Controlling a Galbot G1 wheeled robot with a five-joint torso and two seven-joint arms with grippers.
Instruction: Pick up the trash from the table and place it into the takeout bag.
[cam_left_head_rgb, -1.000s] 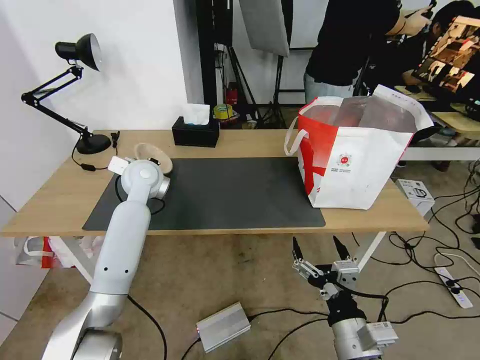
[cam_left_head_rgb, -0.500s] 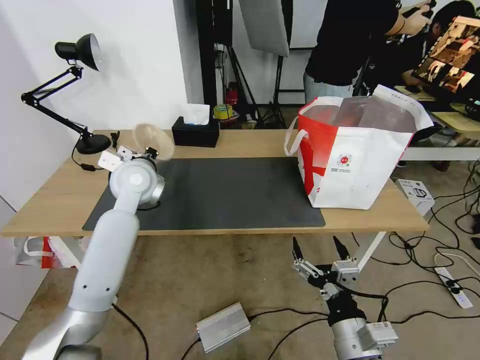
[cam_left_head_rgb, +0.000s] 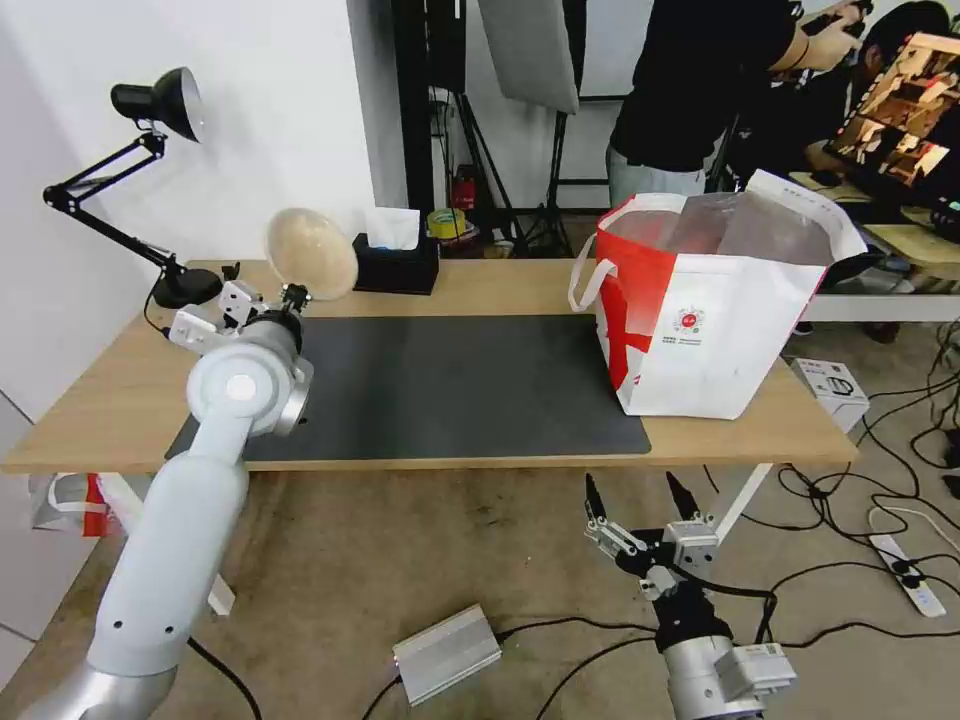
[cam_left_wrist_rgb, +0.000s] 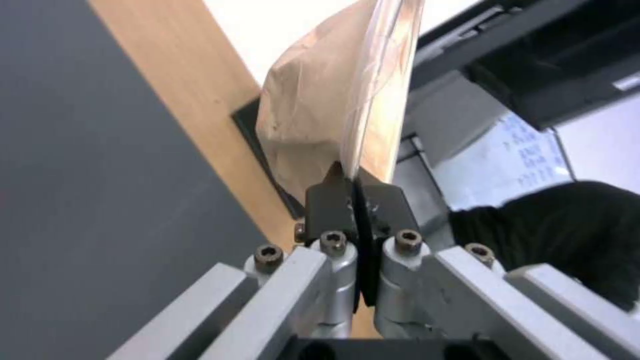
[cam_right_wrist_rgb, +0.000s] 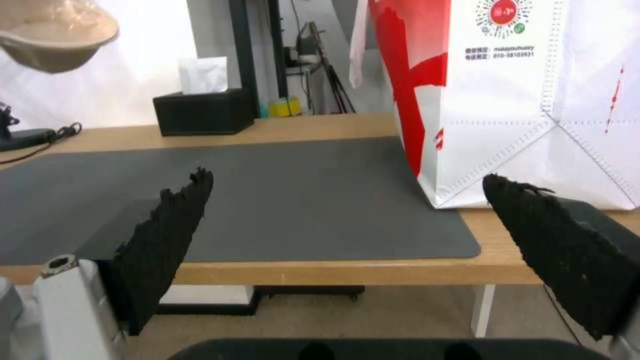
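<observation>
Left claw (cam_left_wrist_rgb: 351, 186): pinched on rim of beige bowl (cam_left_head_rgb: 311, 254), held tilted above table's (cam_left_head_rgb: 120, 385) left end. Bowl: likely light, thin pulp, crushable; rim hold suits. Right claw (cam_left_head_rgb: 641, 498): open, parked below table edge.

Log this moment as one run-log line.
left gripper: shut on beige bowl rim, lifted above table | right gripper: open, parked below table edge | takeout bag: upright on table
</observation>
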